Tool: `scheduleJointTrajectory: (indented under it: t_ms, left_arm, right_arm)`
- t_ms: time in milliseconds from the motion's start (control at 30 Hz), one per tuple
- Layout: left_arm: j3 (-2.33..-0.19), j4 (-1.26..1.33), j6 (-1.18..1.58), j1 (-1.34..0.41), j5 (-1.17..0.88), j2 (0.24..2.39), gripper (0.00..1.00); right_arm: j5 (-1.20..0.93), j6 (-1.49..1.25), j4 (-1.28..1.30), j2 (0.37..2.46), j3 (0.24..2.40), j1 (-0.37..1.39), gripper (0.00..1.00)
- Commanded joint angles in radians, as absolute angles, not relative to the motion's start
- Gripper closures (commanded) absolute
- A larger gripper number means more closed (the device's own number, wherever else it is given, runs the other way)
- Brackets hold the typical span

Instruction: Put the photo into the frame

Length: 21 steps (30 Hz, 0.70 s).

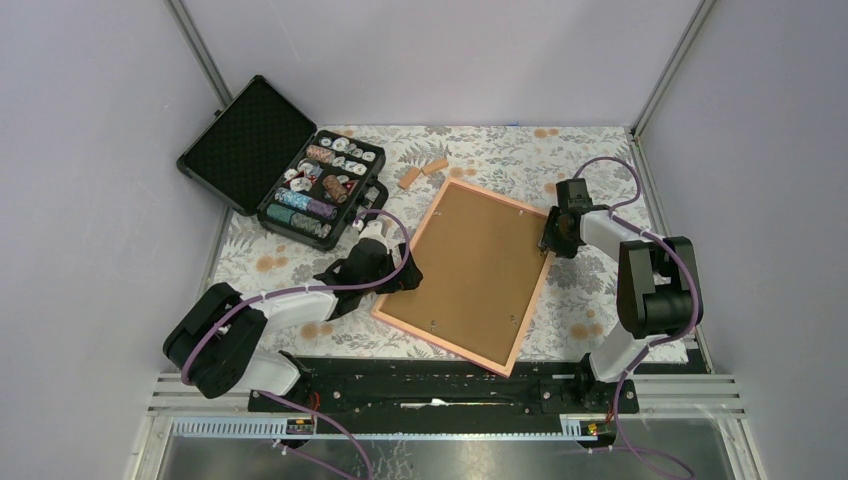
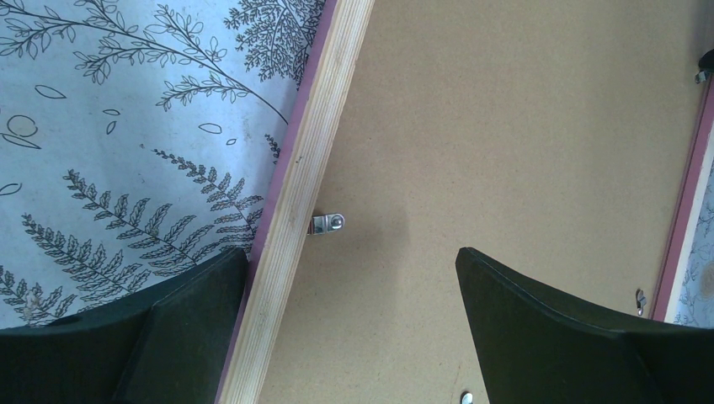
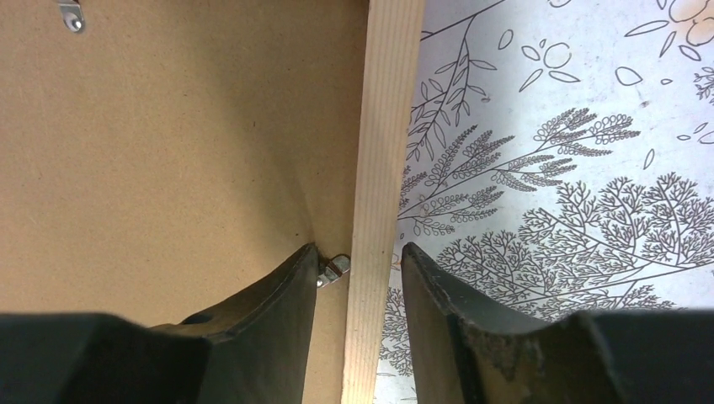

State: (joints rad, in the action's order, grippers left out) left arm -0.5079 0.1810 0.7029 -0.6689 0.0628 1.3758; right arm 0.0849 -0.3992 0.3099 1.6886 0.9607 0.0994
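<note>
Now | fern-print cloth (image 1: 600, 160), lilac walls (image 1: 450, 60) | left end effector (image 2: 350, 252), right end effector (image 3: 359, 247): open, empty

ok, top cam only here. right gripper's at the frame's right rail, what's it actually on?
Observer: In the right wrist view, the right gripper straddles the frame rail. One finger is over the backing board and the other over the tablecloth. Neither pinches the rail.
Operator: near a clip?
Observer: Yes. The board-side fingertip sits right at a small metal tab beside the rail. I can't tell if they touch.
Operator: left side?
Observer: The left gripper is wide open across the opposite rail. A second tab lies between its fingers, untouched.
</note>
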Motion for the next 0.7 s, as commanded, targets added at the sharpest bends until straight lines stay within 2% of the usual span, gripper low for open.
scheduleJointTrajectory:
  t_ms: [0,100,267,433,667]
  left_arm:
    - [-0.525,0.243,0.693,-0.669,0.035,1.377,0.02]
    - [-0.526,0.242,0.693,-0.669,0.035,1.376,0.01]
    - [-0.523,0.245,0.693,-0.668,0.035,1.375,0.01]
    - [-0.523,0.247,0.692,-0.669,0.032,1.375,0.02]
    - [-0.520,0.250,0.694,-0.667,0.032,1.370,0.02]
  right_arm:
    - [0.078,-0.387,0.358,1.725,0.936,0.107,0.49]
    - [0.078,-0.385,0.368,1.734,0.954,0.107,0.50]
    - [0.073,-0.384,0.362,1.727,0.927,0.107,0.69]
    - [0.066,-0.385,0.355,1.727,0.911,0.107,0.80]
    - [0.058,-0.375,0.356,1.729,0.921,0.107,0.84]
